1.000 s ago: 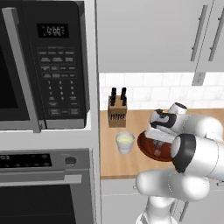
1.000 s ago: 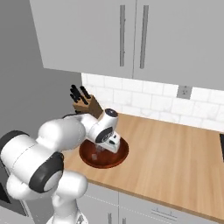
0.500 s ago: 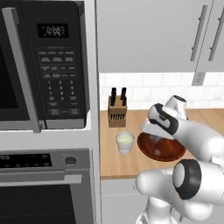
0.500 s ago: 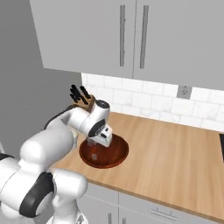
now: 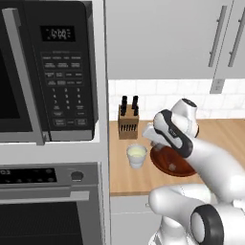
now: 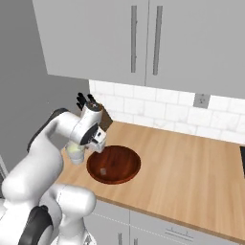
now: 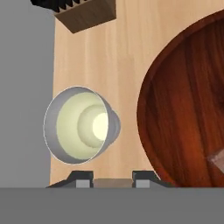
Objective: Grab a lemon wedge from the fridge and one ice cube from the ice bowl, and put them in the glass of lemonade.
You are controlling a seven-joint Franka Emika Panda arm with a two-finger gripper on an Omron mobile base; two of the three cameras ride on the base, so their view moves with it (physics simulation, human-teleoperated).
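Observation:
My gripper [image 7: 113, 180] is shut on a small pale ice cube [image 7: 113, 183] that sits between its two tips. It hangs above the counter between the glass of lemonade [image 7: 81, 124] and the ice bowl [image 7: 183, 109], close to the bowl's left rim. In the left base view the gripper [image 5: 149, 136] is above and just right of the glass of lemonade [image 5: 137, 155]. The reddish-brown ice bowl [image 6: 114, 164] still holds another ice cube [image 6: 102, 171]. The gripper [image 6: 98, 142] stands over the bowl's left edge. The fridge and lemon wedge are out of view.
A wooden knife block [image 5: 128, 122] stands behind the glass against the tiled wall. A microwave [image 5: 52, 72] and oven [image 5: 48, 191] fill the wall to the left. The wooden counter [image 6: 191, 167] stretches right of the bowl.
The gripper has lifted out of the bowl and swung left toward the glass, with the ice cube between its fingers.

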